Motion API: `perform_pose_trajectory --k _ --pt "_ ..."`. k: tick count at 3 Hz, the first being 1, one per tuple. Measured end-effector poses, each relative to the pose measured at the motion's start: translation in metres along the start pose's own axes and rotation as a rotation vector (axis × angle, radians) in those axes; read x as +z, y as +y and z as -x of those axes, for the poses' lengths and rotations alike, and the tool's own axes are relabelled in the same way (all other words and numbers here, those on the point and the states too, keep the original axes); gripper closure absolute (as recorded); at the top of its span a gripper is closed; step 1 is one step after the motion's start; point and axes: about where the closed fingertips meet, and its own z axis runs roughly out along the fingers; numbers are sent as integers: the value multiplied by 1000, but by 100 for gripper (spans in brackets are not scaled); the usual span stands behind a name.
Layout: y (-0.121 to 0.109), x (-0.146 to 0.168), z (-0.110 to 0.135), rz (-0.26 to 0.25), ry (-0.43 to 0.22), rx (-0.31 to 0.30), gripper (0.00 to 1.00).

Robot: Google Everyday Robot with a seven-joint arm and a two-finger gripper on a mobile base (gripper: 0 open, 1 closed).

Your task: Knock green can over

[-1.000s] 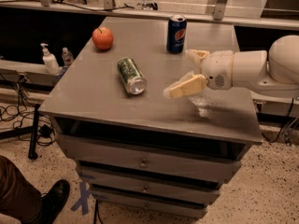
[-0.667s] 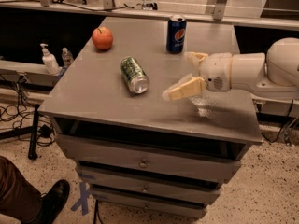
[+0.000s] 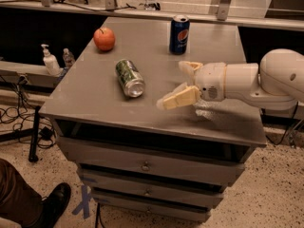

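Note:
The green can (image 3: 128, 78) lies on its side on the grey cabinet top (image 3: 90, 96), left of centre, its silver end facing the front. My gripper (image 3: 177, 84) reaches in from the right on a white arm and hovers over the cabinet top, to the right of the can and apart from it. Its two cream fingers (image 3: 179, 99) are spread open and hold nothing.
A blue Pepsi can (image 3: 179, 34) stands upright at the back. A red apple (image 3: 104, 38) sits at the back left. A sanitizer pump bottle (image 3: 49, 61) stands on a ledge left of the cabinet. A person's shoe (image 3: 52, 203) shows at the lower left floor.
The gripper has drifted slightly left and down toward the front. The green can has rolled slightly left, still on its side; nothing else moved.

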Motion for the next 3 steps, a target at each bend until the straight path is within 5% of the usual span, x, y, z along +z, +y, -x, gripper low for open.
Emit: perform_pose_trajectory --k 3 --pt "-27 -49 19 -77 20 -66 0"
